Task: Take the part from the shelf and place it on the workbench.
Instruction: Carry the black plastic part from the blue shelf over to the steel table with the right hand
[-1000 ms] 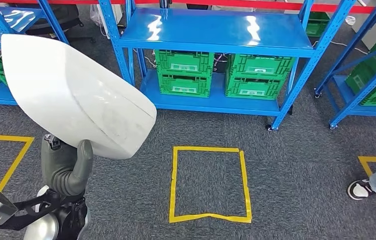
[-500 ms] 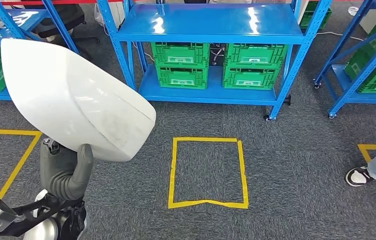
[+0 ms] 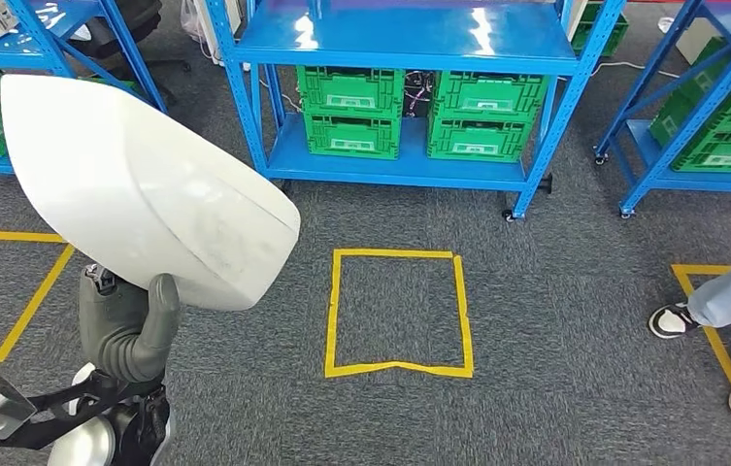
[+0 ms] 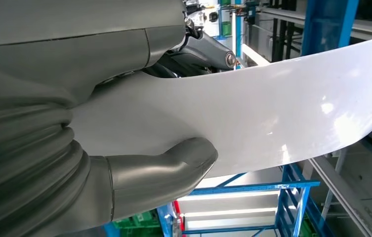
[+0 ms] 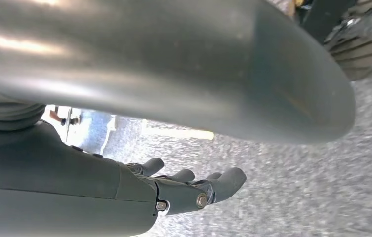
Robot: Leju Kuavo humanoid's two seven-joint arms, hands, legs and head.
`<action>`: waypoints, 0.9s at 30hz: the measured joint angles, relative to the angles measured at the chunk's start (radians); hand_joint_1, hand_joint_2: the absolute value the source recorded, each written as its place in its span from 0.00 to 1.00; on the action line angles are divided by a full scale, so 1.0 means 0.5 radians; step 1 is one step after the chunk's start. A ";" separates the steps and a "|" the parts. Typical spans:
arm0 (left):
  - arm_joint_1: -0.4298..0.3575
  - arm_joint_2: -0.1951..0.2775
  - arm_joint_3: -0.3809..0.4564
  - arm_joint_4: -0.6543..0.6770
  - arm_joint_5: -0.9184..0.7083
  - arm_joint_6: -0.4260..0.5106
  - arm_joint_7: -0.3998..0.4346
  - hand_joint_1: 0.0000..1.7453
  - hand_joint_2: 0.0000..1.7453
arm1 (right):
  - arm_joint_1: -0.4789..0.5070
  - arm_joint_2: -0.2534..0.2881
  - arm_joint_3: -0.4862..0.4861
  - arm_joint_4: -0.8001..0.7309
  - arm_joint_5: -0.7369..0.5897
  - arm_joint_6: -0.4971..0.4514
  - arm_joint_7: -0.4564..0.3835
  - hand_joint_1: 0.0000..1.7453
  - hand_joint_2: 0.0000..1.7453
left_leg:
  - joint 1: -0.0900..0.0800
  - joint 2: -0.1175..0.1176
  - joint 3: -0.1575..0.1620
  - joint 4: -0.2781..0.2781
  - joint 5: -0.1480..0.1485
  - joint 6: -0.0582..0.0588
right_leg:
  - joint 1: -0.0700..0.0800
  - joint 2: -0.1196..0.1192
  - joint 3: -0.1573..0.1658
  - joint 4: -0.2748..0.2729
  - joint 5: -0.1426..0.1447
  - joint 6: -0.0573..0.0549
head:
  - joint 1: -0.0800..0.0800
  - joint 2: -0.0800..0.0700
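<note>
Presently the left hand clamps the white part aloft over the grey floor, the right hand seemingly empty; carry it level, thumb firm, until the workbench appears.

The person's shoes have stepped further in.

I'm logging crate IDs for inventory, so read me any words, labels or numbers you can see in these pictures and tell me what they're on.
No text can be read here.
White labels on the green crates under the blue shelf: too small and blurred to read.
White part held by the left robot hand: no visible marking.
Yellow tape square on the floor: no lettering.
</note>
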 joint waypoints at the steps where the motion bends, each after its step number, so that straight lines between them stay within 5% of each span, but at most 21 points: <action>1: -0.004 0.000 0.000 0.004 0.004 0.000 0.000 1.00 1.00 | -0.001 -0.002 0.000 0.000 -0.002 0.000 0.000 0.00 0.00 | 0.007 0.001 -0.041 0.027 0.010 -0.011 | -0.008 0.000 0.099 -0.117 0.035 0.011 | 0.000 0.000; 3: -0.012 0.000 0.000 0.007 0.021 -0.002 -0.001 1.00 1.00 | -0.004 -0.003 0.000 0.000 -0.002 0.001 0.000 0.00 0.00 | 0.012 0.000 -0.106 0.082 0.022 -0.035 | -0.009 0.004 0.294 -0.391 -0.003 0.008 | 0.007 0.000; 5: -0.021 -0.001 0.001 0.009 0.039 -0.003 -0.003 1.00 1.00 | -0.005 -0.003 -0.001 0.000 -0.001 0.002 -0.001 0.00 0.00 | 0.009 -0.001 -0.128 0.109 0.035 -0.060 | -0.001 0.008 0.360 -0.507 -0.069 -0.033 | 0.010 0.000; 8: -0.033 0.000 0.005 0.019 0.057 -0.004 -0.024 1.00 1.00 | -0.004 -0.005 -0.002 0.000 0.002 0.003 -0.004 0.00 0.00 | 0.020 -0.005 -0.144 0.144 0.013 -0.095 | -0.001 -0.002 0.336 -0.505 -0.042 -0.092 | 0.006 0.000; 11: -0.036 0.000 0.012 0.026 0.075 -0.002 -0.056 1.00 1.00 | -0.003 -0.007 -0.002 0.000 0.014 0.006 -0.019 0.00 0.00 | 0.027 -0.012 -0.245 0.434 -0.210 -0.123 | -0.003 -0.009 0.298 -0.507 -0.002 -0.122 | -0.001 0.000; 13: -0.035 0.002 0.012 0.031 0.080 -0.002 -0.062 1.00 1.00 | 0.001 -0.009 -0.002 0.000 0.032 0.011 -0.031 0.00 0.00 | 0.028 -0.013 -0.296 0.636 -0.297 -0.131 | 0.000 -0.016 0.266 -0.504 0.021 -0.125 | -0.002 0.000; 15: -0.035 0.003 0.013 0.034 0.081 -0.002 -0.063 1.00 1.00 | 0.003 -0.010 -0.002 0.000 0.046 0.015 -0.038 0.00 0.00 | 0.028 -0.009 -0.209 0.567 -0.237 -0.124 | 0.002 -0.033 0.248 -0.503 0.035 -0.123 | -0.002 0.000; 17: -0.040 0.003 0.013 0.033 0.081 -0.002 -0.065 1.00 1.00 | 0.005 -0.010 -0.002 0.000 0.058 0.015 -0.040 0.00 0.00 | 0.022 0.038 -0.025 0.287 -0.149 -0.106 | 0.004 -0.053 0.249 -0.501 0.042 -0.117 | -0.002 0.000; 19: -0.046 0.003 0.013 0.031 0.082 -0.002 -0.066 1.00 1.00 | 0.005 -0.010 -0.002 0.000 0.067 0.015 -0.043 0.00 0.00 | 0.002 0.091 0.081 0.101 -0.119 -0.077 | 0.009 -0.079 0.253 -0.502 0.050 -0.099 | -0.001 0.000; 23: -0.051 0.002 0.013 0.028 0.082 -0.002 -0.067 1.00 1.00 | 0.002 -0.012 0.002 0.000 0.071 0.013 -0.047 0.00 0.00 | -0.003 0.043 0.065 0.061 -0.097 -0.025 | 0.012 -0.115 0.243 -0.491 0.045 -0.052 | -0.002 0.000; 25: -0.053 0.000 0.013 0.027 0.082 -0.002 -0.067 1.00 1.00 | 0.001 -0.015 0.004 0.000 0.071 0.011 -0.049 0.00 0.00 | 0.006 0.012 0.052 0.048 -0.076 0.003 | 0.009 -0.061 0.182 -0.352 -0.049 -0.037 | 0.003 0.000; 27: -0.053 -0.002 0.013 0.029 0.082 -0.002 -0.066 1.00 1.00 | 0.004 -0.018 0.005 0.000 0.071 0.009 -0.051 0.00 0.00 | 0.002 -0.022 0.028 0.052 -0.061 0.019 | 0.008 -0.014 0.056 -0.077 -0.185 -0.032 | 0.008 0.000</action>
